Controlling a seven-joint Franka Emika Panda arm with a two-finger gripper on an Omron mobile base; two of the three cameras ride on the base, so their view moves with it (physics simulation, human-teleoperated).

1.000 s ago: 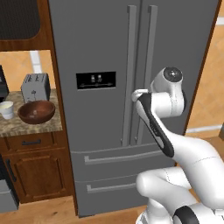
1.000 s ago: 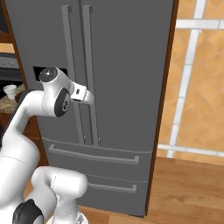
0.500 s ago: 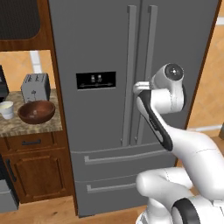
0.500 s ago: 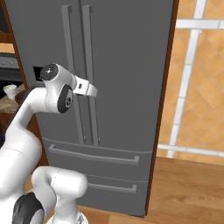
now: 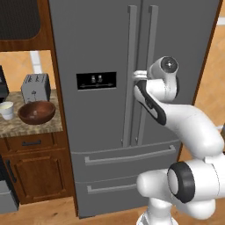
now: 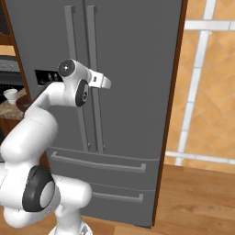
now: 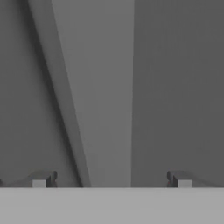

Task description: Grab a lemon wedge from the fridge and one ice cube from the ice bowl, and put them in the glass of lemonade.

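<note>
gripper (image 7: 111, 181) fingers spread wide, nothing held, straddling a door handle (image 7: 98, 109) | fridge (image 5: 96, 39) shut, lemon wedge presumably inside | ice bowl (image 5: 36, 112) and glass of lemonade (image 5: 6, 110) near counter's front edge, left of fridge | risk: off-centre closure slips off handle

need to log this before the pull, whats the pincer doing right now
Pincer: open, fingertips spread wide on either side of a fridge door handle, holding nothing yet.
</note>
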